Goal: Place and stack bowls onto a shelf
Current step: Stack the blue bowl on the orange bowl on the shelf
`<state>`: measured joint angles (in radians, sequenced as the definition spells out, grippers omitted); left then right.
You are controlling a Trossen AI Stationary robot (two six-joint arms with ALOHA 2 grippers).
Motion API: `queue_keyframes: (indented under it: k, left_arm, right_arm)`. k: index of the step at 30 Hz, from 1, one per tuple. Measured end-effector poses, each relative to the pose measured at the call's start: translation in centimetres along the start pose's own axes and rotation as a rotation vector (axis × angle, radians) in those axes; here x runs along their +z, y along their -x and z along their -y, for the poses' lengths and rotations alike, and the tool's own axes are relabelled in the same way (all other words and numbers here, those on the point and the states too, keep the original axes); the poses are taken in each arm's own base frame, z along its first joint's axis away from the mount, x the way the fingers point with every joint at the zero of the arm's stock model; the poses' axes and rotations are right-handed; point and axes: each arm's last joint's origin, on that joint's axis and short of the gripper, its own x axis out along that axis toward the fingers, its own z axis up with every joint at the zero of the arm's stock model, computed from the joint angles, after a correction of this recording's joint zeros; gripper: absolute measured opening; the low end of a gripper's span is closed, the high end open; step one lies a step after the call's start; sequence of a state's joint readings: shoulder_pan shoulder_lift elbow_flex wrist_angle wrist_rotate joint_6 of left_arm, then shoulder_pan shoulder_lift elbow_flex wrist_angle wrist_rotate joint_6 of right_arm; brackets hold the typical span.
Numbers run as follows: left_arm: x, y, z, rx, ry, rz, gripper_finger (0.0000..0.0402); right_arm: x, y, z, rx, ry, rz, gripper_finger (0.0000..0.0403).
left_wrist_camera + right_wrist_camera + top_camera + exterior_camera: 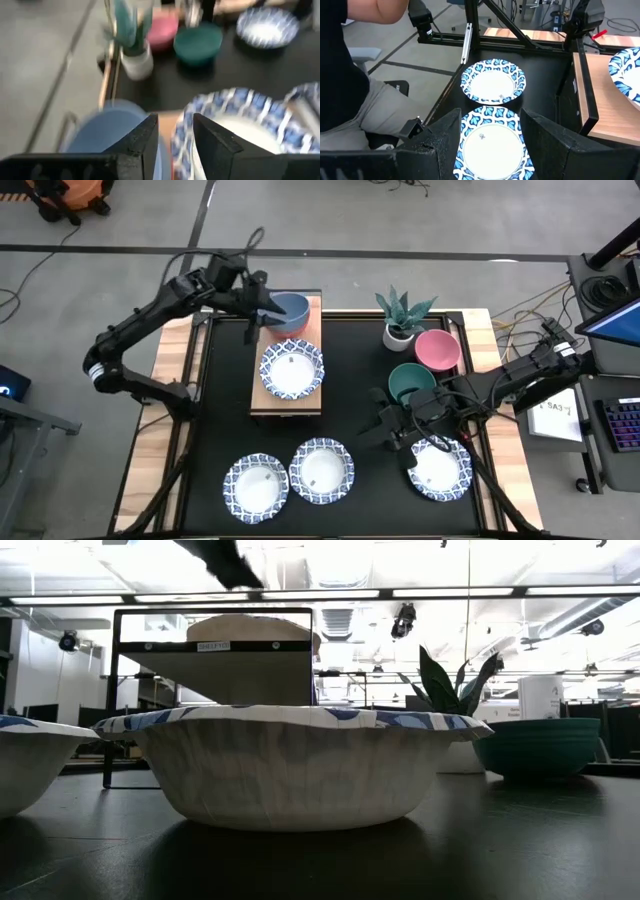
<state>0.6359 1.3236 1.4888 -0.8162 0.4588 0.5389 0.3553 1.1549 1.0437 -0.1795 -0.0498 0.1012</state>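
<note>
The blue bowl (290,310) sits at the far end of the light-wood shelf (262,392), beside a white blue-rimmed dish (292,370) on the plank. My left gripper (263,308) is at the bowl's left rim, open. My right gripper (385,430) is open and empty, low over the table, its fingers clear of the dishes. The green bowl (410,383) and the pink bowl (437,348) stand on the table at the right. The red bowl is under the blue bowl on the shelf. My left gripper has the blue bowl's rim (163,156) between its two fingers, one finger (146,142) over the bowl's hollow and the other (212,147) outside it. The fingers come slanting down from the table's left. The bowl sits upright on the shelf's far end.
Three more dishes lie on the black table: near left (256,486), near middle (322,470) and near right (438,468). A white plant pot (400,332) stands beside the pink bowl. A person sits beyond the table's near side.
</note>
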Motion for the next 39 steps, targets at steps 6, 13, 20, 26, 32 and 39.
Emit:
queue_keyframes:
  k: [6, 13, 20, 26, 32, 39]
  left_arm:
    - [-0.8, -0.8, -0.3, 0.070, -0.010, 0.159, 0.0057]
    - [-3.7, -3.1, -1.2, 0.130, 0.052, 0.215, 0.0006]
    - [-5.0, -4.0, -1.2, 0.125, 0.109, 0.210, 0.0001]
    - [-6.2, -4.7, -0.8, 0.105, 0.147, 0.177, 0.0000]
    - [-6.4, -4.8, -0.7, 0.096, 0.160, 0.163, 0.0000]
    - [-6.4, -5.0, -0.5, 0.085, 0.164, 0.154, 0.0000]
  right_arm:
    - [-0.7, -0.5, 0.1, 0.005, 0.046, 0.056, 0.0192]
    - [-1.8, -1.0, 0.2, 0.008, 0.053, 0.101, 0.0192]
    - [-1.8, -1.0, 0.2, 0.009, 0.050, 0.113, 0.0192]
    - [-1.7, -1.0, 0.2, 0.008, 0.066, 0.122, 0.0192]
    - [-1.7, -1.0, 0.2, 0.008, 0.066, 0.122, 0.0192]
    - [-1.7, -1.0, 0.2, 0.008, 0.065, 0.122, 0.0192]
